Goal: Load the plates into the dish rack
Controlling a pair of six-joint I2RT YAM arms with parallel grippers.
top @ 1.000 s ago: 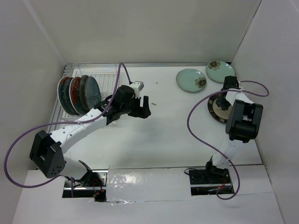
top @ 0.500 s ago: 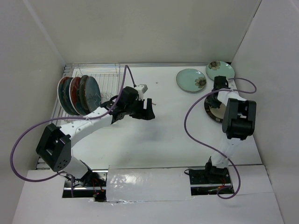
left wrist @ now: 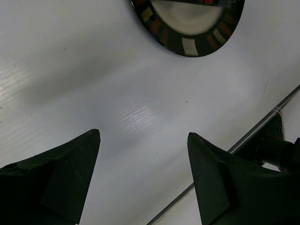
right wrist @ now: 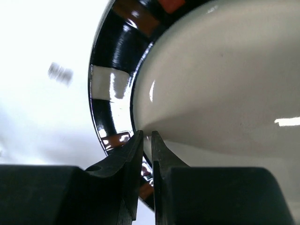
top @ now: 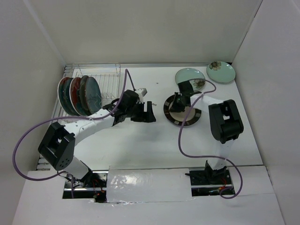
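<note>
While my right end effector (right wrist: 146,139) pinched the dark rim of the cream plate (top: 183,115) mid-table (top: 140,140), my left end effector (left wrist: 143,136) gaped wide near it, probably to receive it | dish rack (top: 107,75), far left, held five plates (top: 79,96) upright.

Left gripper (top: 150,111) — bare table (top: 140,140) — cream plate (top: 185,118)

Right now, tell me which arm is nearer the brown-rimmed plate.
Right. The right arm has its jaws clamped on the plate, at its rim; the left arm sits to the plate's left, jaws open, table showing between.
</note>
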